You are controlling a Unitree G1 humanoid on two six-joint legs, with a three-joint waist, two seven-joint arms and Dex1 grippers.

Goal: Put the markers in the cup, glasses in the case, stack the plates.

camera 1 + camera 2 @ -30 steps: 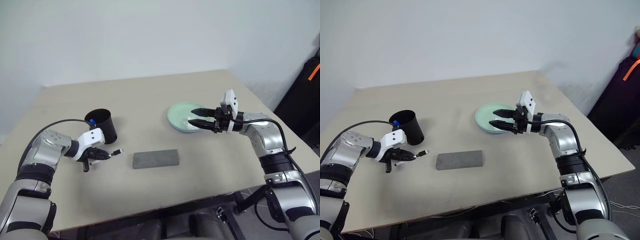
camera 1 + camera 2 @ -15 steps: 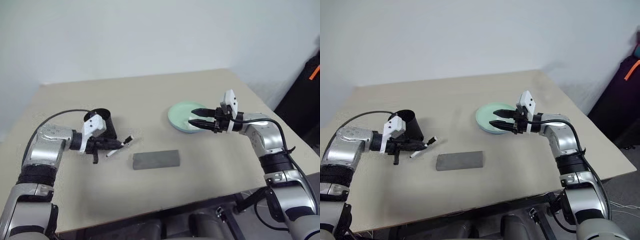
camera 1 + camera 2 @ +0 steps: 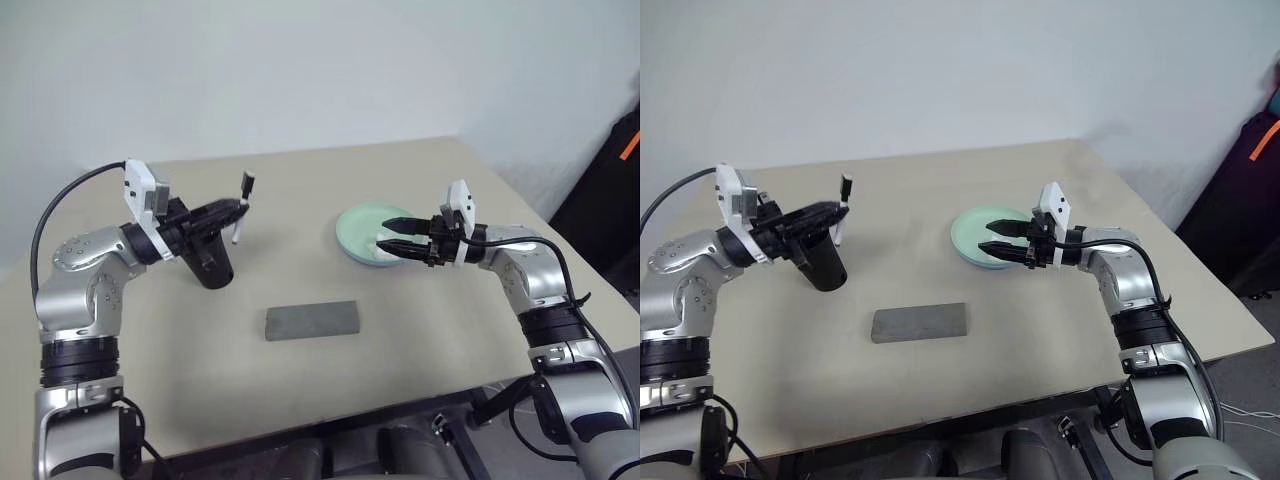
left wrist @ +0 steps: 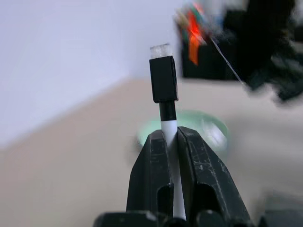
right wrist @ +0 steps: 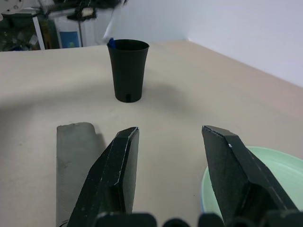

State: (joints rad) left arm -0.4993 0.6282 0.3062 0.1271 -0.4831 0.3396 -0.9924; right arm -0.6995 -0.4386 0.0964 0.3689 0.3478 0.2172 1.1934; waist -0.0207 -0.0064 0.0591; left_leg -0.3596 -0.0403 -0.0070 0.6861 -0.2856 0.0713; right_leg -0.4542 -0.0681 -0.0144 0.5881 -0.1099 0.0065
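Currently: black-capped marker (image 3: 240, 208) clamped in left jaws (image 3: 228, 211), long axis upright, just right of cup (image 3: 208, 262) rim; right jaws (image 3: 392, 235) apart over plate (image 3: 362, 222).

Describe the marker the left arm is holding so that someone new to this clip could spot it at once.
Start at the beige table and find the black cup on its left side. Just above it, the left gripper pinches a thin white marker, the only pen with a black cap, held up in the air.
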